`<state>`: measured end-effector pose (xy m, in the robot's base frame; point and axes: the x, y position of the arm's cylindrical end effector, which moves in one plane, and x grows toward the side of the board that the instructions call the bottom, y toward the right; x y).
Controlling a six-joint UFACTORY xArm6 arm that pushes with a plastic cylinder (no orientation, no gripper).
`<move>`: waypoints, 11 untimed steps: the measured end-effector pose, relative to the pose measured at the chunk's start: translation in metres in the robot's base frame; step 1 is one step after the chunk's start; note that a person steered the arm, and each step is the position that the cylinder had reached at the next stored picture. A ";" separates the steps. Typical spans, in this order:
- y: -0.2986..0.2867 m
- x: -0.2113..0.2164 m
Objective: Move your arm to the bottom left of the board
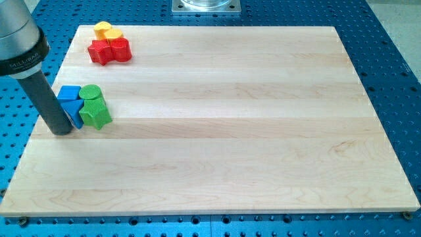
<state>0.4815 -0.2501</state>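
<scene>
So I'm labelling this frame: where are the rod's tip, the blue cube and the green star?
my tip (pixel 62 131): camera view, rod's bottom end.
blue cube (pixel 69 93): camera view, top face.
green star (pixel 96 114): camera view, top face.

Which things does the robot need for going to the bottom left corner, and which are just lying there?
Needed:
my tip
pale wooden board

Just lying about:
blue blocks
green blocks
red blocks
yellow blocks
</scene>
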 end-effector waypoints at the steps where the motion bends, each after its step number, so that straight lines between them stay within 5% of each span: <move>1: 0.001 -0.003; 8: 0.089 0.057; 10: -0.014 0.086; 11: -0.041 0.049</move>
